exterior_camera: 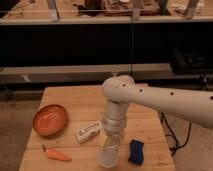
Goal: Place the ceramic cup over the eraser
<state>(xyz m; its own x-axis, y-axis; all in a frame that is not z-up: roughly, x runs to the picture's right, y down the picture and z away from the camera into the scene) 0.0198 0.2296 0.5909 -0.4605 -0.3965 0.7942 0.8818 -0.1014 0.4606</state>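
Observation:
The whitish ceramic cup (108, 157) is just below my open gripper (110, 148), near the wooden table's front edge. The gripper points down at a slant from the white arm (165, 102) and is open above the cup. The eraser (89, 131), a small white block, lies on the table just left of and behind the cup, apart from it. The cup's rim and the fingertips are mostly hidden by the wrist.
An orange-brown shallow bowl (50, 120) sits at the table's left. A carrot (57, 155) lies at the front left. A blue sponge-like object (135, 151) lies right of the cup. Black cables (172, 135) hang off the right edge.

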